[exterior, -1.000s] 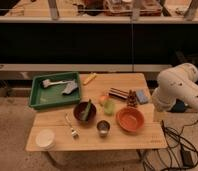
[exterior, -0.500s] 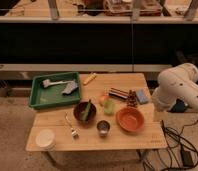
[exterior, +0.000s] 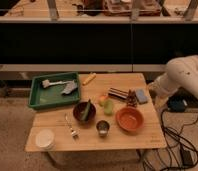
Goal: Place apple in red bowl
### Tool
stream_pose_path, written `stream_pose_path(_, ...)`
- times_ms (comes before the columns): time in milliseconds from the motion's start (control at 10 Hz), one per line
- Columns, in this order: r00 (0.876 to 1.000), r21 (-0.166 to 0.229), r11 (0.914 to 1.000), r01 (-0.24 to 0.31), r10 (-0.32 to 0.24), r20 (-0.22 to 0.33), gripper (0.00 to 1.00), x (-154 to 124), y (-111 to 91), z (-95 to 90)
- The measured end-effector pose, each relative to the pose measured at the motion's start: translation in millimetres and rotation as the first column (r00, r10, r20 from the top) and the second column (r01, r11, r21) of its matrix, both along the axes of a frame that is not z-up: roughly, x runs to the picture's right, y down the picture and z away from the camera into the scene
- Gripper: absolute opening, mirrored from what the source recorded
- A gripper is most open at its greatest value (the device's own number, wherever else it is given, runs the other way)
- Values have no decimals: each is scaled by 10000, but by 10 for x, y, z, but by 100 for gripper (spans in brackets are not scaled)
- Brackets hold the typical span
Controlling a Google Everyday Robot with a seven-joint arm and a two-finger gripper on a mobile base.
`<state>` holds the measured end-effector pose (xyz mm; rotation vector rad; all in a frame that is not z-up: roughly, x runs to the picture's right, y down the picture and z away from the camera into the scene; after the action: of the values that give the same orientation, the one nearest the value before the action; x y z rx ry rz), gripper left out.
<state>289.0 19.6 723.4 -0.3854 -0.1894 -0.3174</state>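
White arm [exterior: 184, 77] enters from right side of view. Thick rounded link, bulging high near right edge, then sloping down toward view's left. Lower section tapers, bent at joint partway along. Arm folded close, not stretched out. Gripper [exterior: 153, 90] at low left end of arm, seemingly angled downward; hard to make out from here. Base and rest of body out of sight.
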Motion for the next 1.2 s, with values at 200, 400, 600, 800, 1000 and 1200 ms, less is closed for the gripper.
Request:
stream_pose_path(200,9820,540,9868,1530,-1579,1033,65,-82,-271,154)
stream_pose_path(400,9545,943,9660,2406,-2531,1574,65,-138,-420,254)
stream_pose_path(600,9484,1246,9622,2422,-2618,1788,65,-149,-419,264)
stream_pose_path(800,9170,2581,9234,2840,-3402,2082,65,-187,-401,210)
stream_pose_path(1000,8713,3833,8544,3507,-4477,2008,65,-272,-416,217)
stream_pose_path(1200,8401,4733,7864,3969,-5190,1578,65,-274,-425,216)
